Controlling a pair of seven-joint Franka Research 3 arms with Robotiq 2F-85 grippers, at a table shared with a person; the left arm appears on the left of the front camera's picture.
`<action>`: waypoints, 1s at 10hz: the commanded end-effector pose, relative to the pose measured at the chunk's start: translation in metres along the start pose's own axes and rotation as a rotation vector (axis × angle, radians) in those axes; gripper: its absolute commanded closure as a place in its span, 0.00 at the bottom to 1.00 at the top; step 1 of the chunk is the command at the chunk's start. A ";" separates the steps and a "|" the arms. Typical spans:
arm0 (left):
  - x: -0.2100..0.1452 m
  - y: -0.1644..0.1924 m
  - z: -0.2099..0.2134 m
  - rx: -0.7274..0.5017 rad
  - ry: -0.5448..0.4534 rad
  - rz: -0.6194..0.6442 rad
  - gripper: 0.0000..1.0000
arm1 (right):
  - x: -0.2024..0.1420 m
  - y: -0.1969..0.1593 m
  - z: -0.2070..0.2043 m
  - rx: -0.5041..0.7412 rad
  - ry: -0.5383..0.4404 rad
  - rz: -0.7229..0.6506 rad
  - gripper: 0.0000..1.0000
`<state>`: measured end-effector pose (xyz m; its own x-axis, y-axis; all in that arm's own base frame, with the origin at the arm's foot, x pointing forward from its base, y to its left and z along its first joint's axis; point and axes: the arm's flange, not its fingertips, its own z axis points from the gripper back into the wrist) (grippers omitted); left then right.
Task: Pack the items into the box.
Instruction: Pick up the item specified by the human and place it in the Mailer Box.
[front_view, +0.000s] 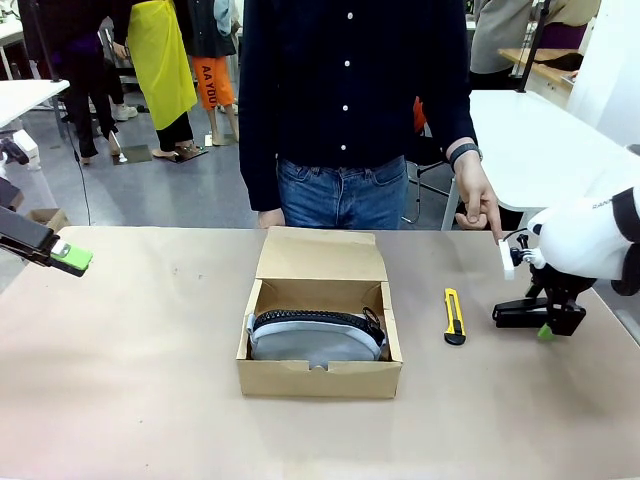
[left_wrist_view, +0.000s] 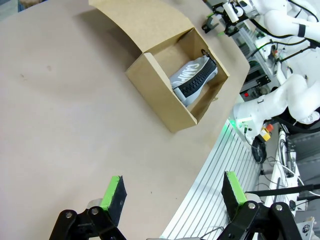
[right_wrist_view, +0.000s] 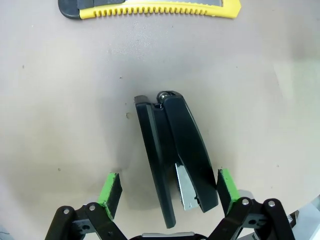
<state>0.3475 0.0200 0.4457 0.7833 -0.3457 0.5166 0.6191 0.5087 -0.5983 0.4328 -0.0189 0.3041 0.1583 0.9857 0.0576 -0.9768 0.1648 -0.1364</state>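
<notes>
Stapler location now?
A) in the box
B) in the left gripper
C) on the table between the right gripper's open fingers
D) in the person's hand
C: the stapler lies on the table inside the open right gripper; the box holds the pouch.

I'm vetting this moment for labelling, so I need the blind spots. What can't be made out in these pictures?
- Front view: lower part of the pouch, hidden behind the front wall of the box.
- Front view: fingertips of the right tool at the stapler, masked by the white arm.
- Front view: the left tool, cut off by the left edge.
- Right wrist view: the utility knife, cut by the top edge.
</notes>
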 end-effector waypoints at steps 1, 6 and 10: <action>-0.002 0.001 0.002 0.002 0.000 -0.014 0.00 | 0.001 -0.007 -0.003 -0.015 -0.014 -0.001 0.00; -0.002 0.001 0.002 0.002 0.000 -0.014 0.00 | 0.004 -0.010 -0.002 -0.018 -0.011 0.014 0.00; -0.002 0.001 0.002 0.002 0.000 -0.014 0.00 | 0.004 -0.011 -0.004 0.014 -0.013 0.032 0.56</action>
<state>0.3475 0.0200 0.4457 0.7833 -0.3457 0.5166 0.6191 0.5086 -0.5983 0.4376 -0.0137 0.3022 0.1447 0.9880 0.0538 -0.9796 0.1507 -0.1331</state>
